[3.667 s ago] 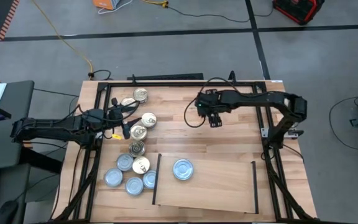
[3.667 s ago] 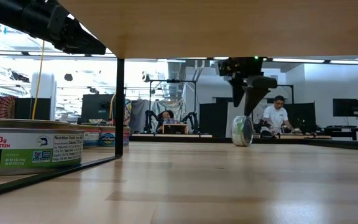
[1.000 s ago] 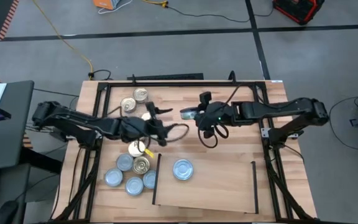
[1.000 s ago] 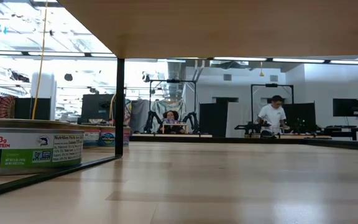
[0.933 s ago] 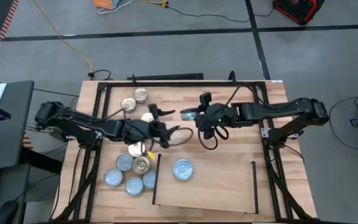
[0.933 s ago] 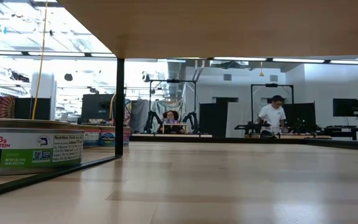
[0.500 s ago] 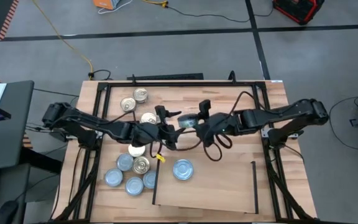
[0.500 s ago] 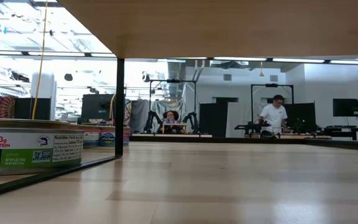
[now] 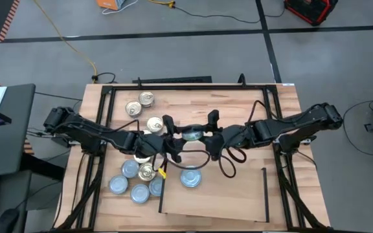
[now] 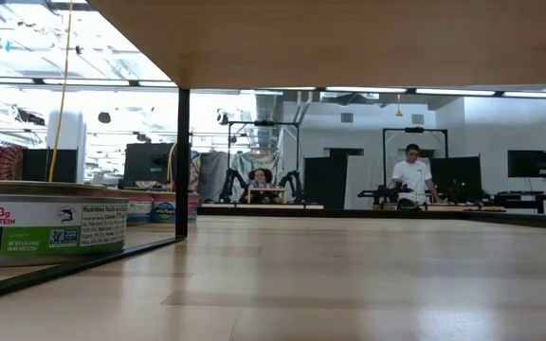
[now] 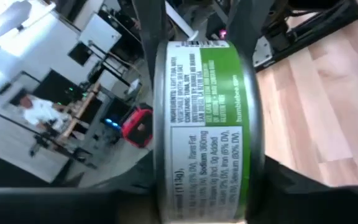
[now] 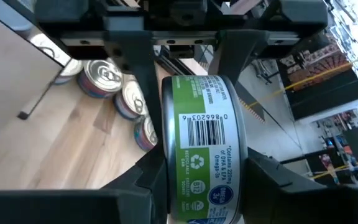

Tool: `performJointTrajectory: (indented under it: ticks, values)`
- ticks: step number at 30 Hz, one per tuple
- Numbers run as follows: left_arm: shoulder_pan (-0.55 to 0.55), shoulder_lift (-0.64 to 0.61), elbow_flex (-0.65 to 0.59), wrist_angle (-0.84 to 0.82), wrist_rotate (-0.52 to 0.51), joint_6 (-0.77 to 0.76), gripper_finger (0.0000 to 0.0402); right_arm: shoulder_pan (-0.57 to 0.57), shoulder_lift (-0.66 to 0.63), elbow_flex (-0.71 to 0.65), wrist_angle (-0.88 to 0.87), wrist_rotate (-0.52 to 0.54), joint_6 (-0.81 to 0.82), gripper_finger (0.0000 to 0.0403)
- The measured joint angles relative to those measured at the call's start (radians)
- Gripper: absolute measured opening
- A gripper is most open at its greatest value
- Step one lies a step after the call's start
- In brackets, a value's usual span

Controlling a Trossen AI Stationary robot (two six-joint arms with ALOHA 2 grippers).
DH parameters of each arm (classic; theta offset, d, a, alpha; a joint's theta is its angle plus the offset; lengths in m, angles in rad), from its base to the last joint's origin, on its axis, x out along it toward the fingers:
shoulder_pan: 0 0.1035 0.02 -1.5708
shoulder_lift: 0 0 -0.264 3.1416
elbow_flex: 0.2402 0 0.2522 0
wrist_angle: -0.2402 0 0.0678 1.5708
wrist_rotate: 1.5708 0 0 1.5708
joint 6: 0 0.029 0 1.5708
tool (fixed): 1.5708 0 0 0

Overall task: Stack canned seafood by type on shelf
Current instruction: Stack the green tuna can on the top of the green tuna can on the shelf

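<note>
Above the table's middle, the left gripper (image 9: 175,137) and right gripper (image 9: 209,134) both clamp one green-labelled tin (image 9: 192,134), turned on edge with its flat faces toward the fingers. One silver-lidded tin (image 9: 190,176) lies flat on the shelf (image 9: 232,188); ten more cluster beside it.

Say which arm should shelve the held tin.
Left, probably: left tool and right tool both clamp the green-labelled round metal tin, yet the silvery tin on the pale wooden shelf sits left of centre.
</note>
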Motion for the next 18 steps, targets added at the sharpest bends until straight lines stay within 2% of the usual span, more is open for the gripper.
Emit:
performJointTrajectory:
  ticks: [3, 5, 13, 18]
  values:
    - [-0.01, -0.004, 0.0, 0.003, 0.003, 0.009, 0.0122, 0.013, 0.0, -0.001, 0.027, 0.01, 0.031, 0.0172]
    - [-0.013, -0.008, 0.0, 0.005, 0.008, 0.012, 0.0122, 0.011, 0.0, -0.001, 0.053, 0.019, 0.097, 0.0191]
    - [-0.038, -0.093, -0.002, -0.06, -0.001, -0.015, 0.0122, 0.04, -0.073, 0.003, 0.067, 0.024, 0.22, 0.0311]
    - [-0.084, -0.115, -0.002, -0.146, 0.008, -0.047, 0.0126, 0.041, -0.143, 0.003, -0.096, 0.006, 0.395, 0.0357]
